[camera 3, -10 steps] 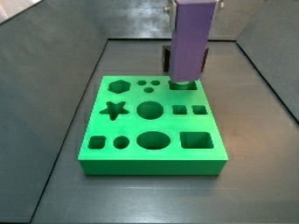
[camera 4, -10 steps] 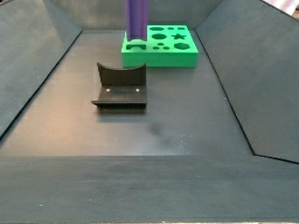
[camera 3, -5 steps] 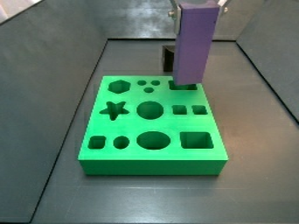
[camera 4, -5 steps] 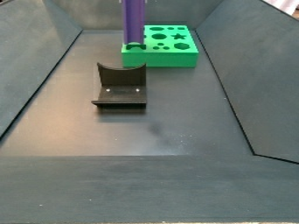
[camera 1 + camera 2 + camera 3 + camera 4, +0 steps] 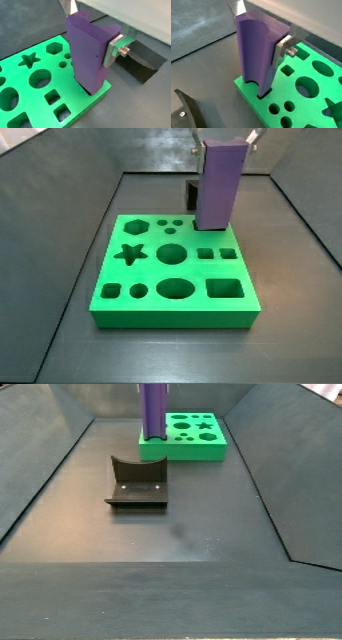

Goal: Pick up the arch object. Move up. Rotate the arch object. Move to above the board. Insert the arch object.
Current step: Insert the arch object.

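Wrist views
Claw [image 5: 93, 27]: in both wrist views it pinches the top part of the arch [image 5: 89, 55]; one silver finger [image 5: 115, 44] presses on a flat side, and a second plate shows at the upper edge [image 5: 66, 7].
Claw, second look [image 5: 261, 26]: the same grip, with a finger [image 5: 284, 45] and its bolt against the side of the arch [image 5: 256, 52].
Arch: purple, upright, rounded side towards the camera in a wrist view [image 5: 256, 52]; its lower end is just over a hole at a corner of the board [image 5: 40, 100].
Board: green, with star, hexagon, round and square holes visible in both wrist views [image 5: 308, 100].
Fixture: a dark piece lies on the grey counter just beside the board in a wrist view [image 5: 143, 64]; in a wrist view only one dark corner of it shows [image 5: 186, 111].

Side views
Arch: in a side view it stands upright at the 1 o'clock corner of the board [image 5: 218, 183], with its foot just over the hole there.
Board: it lies in the middle of the counter [image 5: 54, 278], with the star at 9 o'clock and a big round hole in the centre [image 5: 171, 293].
Claw: at the top of the arch, mostly cut by the picture edge [image 5: 225, 136]; its grip cannot be judged here.
Fixture: a small dark part shows behind the arch at 12 o'clock [image 5: 193, 196].
Far view: in a side view the board is at 12 o'clock [image 5: 187, 439], the arch stands on its near left corner [image 5: 155, 409], and the fixture [image 5: 136, 482] is apart from the board, towards 7 o'clock of it.
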Available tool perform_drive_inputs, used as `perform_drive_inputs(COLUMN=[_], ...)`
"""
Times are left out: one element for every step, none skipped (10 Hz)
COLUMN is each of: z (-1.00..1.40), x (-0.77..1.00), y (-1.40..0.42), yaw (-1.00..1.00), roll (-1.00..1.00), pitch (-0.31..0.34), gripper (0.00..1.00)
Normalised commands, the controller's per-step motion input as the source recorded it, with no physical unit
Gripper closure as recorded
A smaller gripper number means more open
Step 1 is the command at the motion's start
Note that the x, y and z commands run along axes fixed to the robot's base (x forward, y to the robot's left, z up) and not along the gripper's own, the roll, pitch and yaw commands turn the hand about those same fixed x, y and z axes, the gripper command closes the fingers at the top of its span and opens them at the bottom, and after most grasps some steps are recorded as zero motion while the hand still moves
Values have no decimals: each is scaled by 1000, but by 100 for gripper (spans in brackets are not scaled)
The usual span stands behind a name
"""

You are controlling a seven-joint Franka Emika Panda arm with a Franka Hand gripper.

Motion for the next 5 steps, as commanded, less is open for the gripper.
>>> perform_drive_inputs(z=[-129,-109,-94,-91,-131], x=[114,286,300,277,217], y=[-20,-29,-63,-34,0], yaw=[-126,-20,-17,-37,-106], roll=[111,109,127,130,137], pitch=[39,56,61,66,63], gripper=[100,100,100,100,100])
